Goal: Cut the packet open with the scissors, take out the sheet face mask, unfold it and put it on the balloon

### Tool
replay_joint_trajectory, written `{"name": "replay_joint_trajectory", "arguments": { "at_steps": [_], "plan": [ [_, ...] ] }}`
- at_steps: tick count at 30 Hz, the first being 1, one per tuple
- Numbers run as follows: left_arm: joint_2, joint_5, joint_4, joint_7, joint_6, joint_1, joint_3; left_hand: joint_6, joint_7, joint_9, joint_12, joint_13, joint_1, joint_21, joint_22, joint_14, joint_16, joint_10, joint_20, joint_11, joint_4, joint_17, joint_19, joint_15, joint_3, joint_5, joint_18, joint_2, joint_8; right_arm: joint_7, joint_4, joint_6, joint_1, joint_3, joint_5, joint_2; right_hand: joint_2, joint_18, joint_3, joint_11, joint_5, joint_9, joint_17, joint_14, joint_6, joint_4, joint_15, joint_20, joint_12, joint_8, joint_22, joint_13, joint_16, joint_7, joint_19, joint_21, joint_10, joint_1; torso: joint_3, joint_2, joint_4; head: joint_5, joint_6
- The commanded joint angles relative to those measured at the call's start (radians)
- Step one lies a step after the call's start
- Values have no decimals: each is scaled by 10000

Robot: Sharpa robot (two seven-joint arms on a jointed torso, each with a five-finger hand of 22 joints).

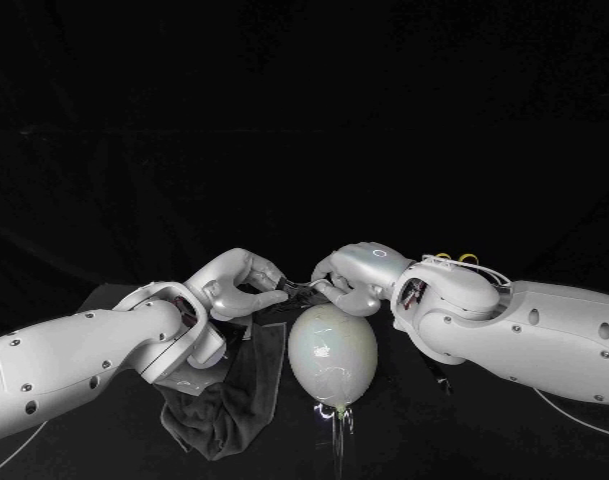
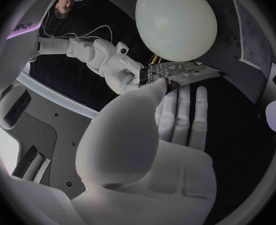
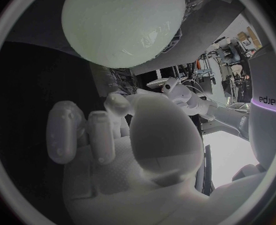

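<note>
The packet (image 2: 178,75) is pinched by the left hand (image 1: 239,287) and right hand (image 1: 355,275) close to the balloon (image 1: 333,350); pulled unevenly, it may be dropped, or the balloon knocked.

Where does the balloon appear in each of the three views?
Head view: the balloon sits low at centre, just below the left hand and right hand.
Left wrist view: balloon beyond the left hand's fingers, past the packet.
Right wrist view: balloon beyond the right hand's fingers.
Shared landmark: the two hands meeting beside it.
</note>
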State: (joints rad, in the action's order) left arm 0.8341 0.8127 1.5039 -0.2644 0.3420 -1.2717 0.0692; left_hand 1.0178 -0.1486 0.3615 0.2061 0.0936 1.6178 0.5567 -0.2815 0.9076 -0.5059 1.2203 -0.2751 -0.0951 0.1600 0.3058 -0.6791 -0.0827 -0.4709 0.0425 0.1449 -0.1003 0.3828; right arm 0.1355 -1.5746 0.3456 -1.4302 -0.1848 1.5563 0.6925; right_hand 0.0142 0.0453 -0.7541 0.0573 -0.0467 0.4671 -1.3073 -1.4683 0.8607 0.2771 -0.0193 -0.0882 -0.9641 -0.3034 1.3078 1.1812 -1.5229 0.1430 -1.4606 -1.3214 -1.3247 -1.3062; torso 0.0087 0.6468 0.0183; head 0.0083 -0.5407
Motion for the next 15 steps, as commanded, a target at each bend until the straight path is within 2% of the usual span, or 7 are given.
{"name": "replay_joint_trajectory", "arguments": {
  "at_steps": [1, 10, 15],
  "plan": [
    [3, -76, 0, -31, 51, -10, -6, 25, -11, 452, 38, 9, 20, 59, -8, 14, -63, 67, 14, -2, 13, -8, 87, -14, -47, 56, 142, 104, 58, -198, -35, 484, -24, 15, 3, 49, 110, 21, -77, 7, -16, -30, -1868, -814, 54, -120, 66, -23, -266, 80, 1994, 187, -74, 16, -80, -131, -128, -3, -3, 0, 5, 0, 5],
    [18, -88, 10, -20, 47, -11, -6, 25, -11, 452, 38, 9, 20, 59, -8, 14, -63, 67, 14, -2, 13, -8, 87, -14, -47, 56, 142, 104, 58, -157, -75, 441, -40, 18, -25, 143, 10, -4, -134, 71, -16, -261, -2042, -864, -152, -3, 123, -73, -1147, 508, 2029, 776, -168, 85, -138, -261, -369, 257, -5, 1, 6, 9, -2],
    [20, -93, 14, -18, 47, -11, -6, 19, -16, 464, 38, 11, -3, 74, -18, 14, -66, 68, 11, -5, -3, -10, 100, -15, -69, 56, 143, 102, 63, -200, -114, 424, -50, 20, -92, 185, -53, -11, -162, 59, -17, -387, -2145, -892, -315, 27, 124, -86, -1381, 732, 2042, 940, -223, 59, -158, -313, -405, 392, -5, 1, 8, 12, -2]
  ]
}}
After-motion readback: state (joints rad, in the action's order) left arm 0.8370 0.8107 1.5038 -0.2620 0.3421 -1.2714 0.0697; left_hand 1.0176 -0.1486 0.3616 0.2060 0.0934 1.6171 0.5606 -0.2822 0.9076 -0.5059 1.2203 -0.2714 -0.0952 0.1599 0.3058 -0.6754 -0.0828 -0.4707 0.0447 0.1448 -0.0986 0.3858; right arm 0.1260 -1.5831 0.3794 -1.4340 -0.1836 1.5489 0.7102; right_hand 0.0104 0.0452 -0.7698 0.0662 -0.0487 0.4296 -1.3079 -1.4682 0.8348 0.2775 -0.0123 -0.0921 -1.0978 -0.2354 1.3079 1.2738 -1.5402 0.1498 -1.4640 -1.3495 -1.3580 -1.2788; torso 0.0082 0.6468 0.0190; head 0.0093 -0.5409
